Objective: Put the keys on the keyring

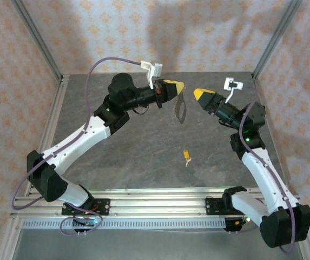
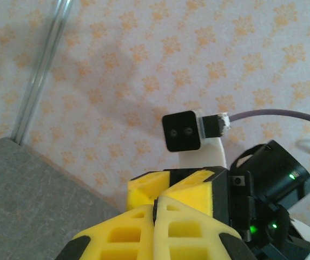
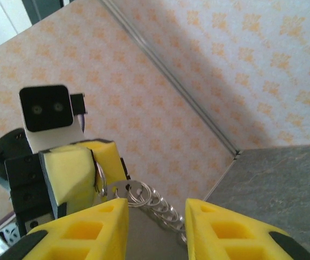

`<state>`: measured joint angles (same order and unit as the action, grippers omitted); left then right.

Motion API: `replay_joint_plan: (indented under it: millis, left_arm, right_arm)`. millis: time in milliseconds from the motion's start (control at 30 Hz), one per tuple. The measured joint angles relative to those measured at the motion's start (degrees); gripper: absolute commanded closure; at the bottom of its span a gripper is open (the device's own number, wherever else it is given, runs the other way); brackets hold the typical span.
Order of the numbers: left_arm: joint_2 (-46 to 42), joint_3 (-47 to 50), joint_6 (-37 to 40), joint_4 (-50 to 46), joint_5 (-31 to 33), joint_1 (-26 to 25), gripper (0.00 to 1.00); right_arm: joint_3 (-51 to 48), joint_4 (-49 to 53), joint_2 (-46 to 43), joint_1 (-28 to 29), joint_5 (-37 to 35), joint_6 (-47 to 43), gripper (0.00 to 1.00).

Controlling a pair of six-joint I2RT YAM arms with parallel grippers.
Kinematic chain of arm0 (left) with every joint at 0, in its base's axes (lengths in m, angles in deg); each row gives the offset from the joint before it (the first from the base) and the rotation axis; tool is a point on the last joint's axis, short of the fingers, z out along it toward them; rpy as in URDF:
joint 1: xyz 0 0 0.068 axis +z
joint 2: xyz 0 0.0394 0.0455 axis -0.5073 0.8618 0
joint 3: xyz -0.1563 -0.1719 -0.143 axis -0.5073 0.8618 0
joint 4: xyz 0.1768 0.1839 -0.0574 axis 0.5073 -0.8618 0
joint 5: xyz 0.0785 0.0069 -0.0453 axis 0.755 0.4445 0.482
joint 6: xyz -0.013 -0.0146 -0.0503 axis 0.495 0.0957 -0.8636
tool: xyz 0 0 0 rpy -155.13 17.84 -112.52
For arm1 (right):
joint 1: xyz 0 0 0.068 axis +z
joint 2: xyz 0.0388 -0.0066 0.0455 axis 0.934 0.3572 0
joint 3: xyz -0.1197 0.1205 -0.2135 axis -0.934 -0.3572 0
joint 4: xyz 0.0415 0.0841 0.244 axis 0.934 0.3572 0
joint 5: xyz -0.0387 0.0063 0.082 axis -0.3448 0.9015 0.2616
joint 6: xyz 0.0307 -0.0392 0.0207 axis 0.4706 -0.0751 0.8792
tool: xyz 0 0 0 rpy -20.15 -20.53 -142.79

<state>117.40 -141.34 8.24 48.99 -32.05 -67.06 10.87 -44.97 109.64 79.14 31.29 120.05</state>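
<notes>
L arm's black, yellow-tipped left gripper (image 1: 179, 86) is raised over the far-middle of the dark grey stone-look table top (image 1: 122, 157). Its fingers are pressed together w/ the thin pale grey-tan wire keyring (image 1: 179, 108) pinched at its top end. The keyring hangs down from the tips, off the table. It's an oval loop w/ a row of small tooth-like bits along one side.

In the right wrist cam, the keyring (image 3: 144, 197) shows as small silvery linked rings. They're caught between the left gripper's yellow pads (image 3: 68, 173), w/ a run of links trailing toward the cam. In the left wrist cam, the left gripper's own fingers meet along a closed seam.

The black, yellow-tipped right gripper (image 1: 198, 93) faces it from the R, tips near the keyring but apart from it. It holds nothing. The right wrist cam shows its two fingers spread w/ a clear gap between them.

A tiny key w/ an orange-yellow head & short pale blade (image 1: 186, 156) lies on the table. It's nearer the arm bases, below the hanging keyring, well apart from both grippers & not on the ring.

Pale wallpaper w/ an orange floral print (image 1: 198, 32) backs the scene.
</notes>
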Motion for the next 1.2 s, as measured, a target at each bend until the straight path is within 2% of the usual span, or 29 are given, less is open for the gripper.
replay_joint_plan:
  millis: [267,667,867,1000,1200]
  left_arm:
    - [0.96,-3.69,1.49,-3.13,-5.62,0.0,1.0]
    - [2.05,-4.17,1.88,-4.92,-7.56,0.74,1.0]
    - [2.05,-4.17,1.88,-4.92,-7.56,0.74,1.0]
    - [2.05,-4.17,1.88,-4.96,-7.56,0.74,1.0]
    - [2.08,-4.2,1.88,-4.96,-8.31,0.59,1.0]
  right_arm:
    - [2.93,-2.32,2.49,0.2,5.73,1.81,0.68]
    - [3.98,-3.52,4.26,2.8,6.73,1.95,0.78]
    - [4.0,-3.56,4.39,2.93,6.69,1.86,0.74]
    - [4.94,-0.07,3.93,2.91,6.08,-1.01,0.73]
    - [5.55,4.98,1.46,1.84,5.84,-4.46,0.64]
